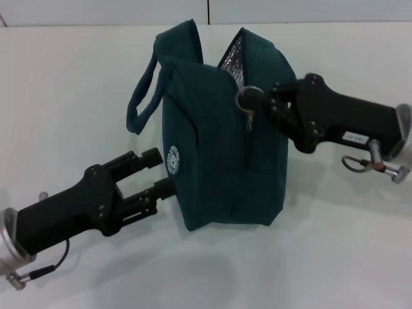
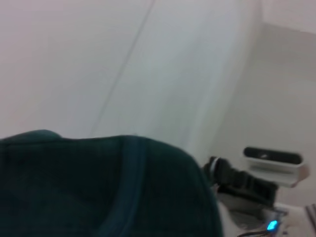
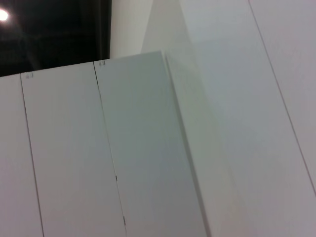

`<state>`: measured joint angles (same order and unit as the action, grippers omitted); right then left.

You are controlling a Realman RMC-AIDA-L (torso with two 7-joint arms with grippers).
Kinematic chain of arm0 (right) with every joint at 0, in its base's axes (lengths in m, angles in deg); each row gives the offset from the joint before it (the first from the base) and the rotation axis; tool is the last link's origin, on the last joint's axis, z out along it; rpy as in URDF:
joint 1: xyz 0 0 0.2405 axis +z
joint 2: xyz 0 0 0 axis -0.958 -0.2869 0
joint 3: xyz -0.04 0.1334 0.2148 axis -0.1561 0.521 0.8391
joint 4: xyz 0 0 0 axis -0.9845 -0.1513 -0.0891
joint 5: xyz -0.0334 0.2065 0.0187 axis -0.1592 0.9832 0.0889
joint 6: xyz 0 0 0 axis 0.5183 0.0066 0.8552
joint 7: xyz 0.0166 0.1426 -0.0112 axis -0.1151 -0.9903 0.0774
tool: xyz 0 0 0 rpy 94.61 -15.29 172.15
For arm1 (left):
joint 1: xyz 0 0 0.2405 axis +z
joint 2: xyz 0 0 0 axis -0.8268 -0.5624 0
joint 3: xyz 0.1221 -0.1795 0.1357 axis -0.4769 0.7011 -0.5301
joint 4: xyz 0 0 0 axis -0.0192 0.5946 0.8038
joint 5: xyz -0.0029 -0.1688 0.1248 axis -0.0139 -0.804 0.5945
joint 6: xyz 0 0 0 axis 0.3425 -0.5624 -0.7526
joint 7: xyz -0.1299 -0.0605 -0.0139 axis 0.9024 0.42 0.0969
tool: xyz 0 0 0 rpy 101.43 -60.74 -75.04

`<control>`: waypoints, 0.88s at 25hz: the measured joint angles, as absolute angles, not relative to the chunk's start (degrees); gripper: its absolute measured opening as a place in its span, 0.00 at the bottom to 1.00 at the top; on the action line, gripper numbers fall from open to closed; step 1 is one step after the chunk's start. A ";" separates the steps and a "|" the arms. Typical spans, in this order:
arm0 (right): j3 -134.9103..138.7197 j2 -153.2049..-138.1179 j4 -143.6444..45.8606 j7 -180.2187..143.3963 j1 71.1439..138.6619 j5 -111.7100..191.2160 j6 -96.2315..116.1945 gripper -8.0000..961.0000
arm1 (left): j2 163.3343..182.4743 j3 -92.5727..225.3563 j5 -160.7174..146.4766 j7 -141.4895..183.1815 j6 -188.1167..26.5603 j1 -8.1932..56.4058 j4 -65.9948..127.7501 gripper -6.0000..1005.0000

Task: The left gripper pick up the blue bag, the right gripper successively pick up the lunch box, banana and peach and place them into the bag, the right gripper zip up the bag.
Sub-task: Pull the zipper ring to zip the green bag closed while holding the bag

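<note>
Blue bag [image 1: 222,148], contents hidden inside.

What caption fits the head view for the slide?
Right gripper at the ring-pull zipper of the blue bag; left gripper against its side.

Smooth white worktop [image 1: 335,257], matte and uniformly pale, extending to every edge of the head view except the far one. Along its far edge rises a pale grey-white wall [image 1: 96,11], divided by one thin dark vertical seam [image 1: 208,11] near the middle. In the left wrist view, a light wall surface [image 2: 98,59] crossed by a thin slanting line, and, low in one corner, a white bracket-like device with a black strip [image 2: 272,157] beside a small glowing blue light [image 2: 271,225]. In the right wrist view, tall white panels [image 3: 98,158] separated by narrow dark seams, beneath a dark ceiling [image 3: 54,29] holding one round lamp [image 3: 3,15]
</note>
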<state>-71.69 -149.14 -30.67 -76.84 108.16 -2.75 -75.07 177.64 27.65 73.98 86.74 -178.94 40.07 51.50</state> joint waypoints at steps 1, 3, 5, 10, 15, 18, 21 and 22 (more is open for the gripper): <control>-71.69 -149.14 -30.66 -76.79 108.69 -2.74 -74.61 0.04 | 177.65 27.69 73.59 86.04 -178.16 40.05 50.99 0.72; -71.69 -149.14 -30.63 -76.45 109.86 -2.70 -73.60 0.04 | 177.66 27.70 72.51 84.29 -176.54 39.88 49.79 0.72; -71.69 -149.14 -30.63 -76.04 110.92 -2.66 -72.68 0.04 | 177.67 27.70 71.94 82.93 -175.61 39.61 49.06 0.72; -71.69 -149.13 -30.63 -75.45 113.11 -2.26 -71.24 0.04 | 177.72 27.60 71.70 81.97 -174.96 38.01 48.13 0.72; -71.74 -149.13 -30.64 -75.35 113.62 -2.23 -70.98 0.04 | 177.79 27.68 70.18 82.12 -174.19 35.70 45.98 0.71; -72.00 -149.13 -30.65 -75.35 113.68 -2.18 -70.72 0.04 | 177.79 27.59 68.94 82.28 -173.00 35.01 45.50 0.71; -72.35 -149.13 -30.67 -75.35 113.77 -2.06 -70.49 0.04 | 177.78 27.44 68.72 82.80 -172.18 34.24 45.43 0.71; -72.36 -149.13 -30.67 -75.35 113.77 -2.05 -70.40 0.04 | 177.78 27.41 68.72 82.91 -172.01 33.89 45.40 0.71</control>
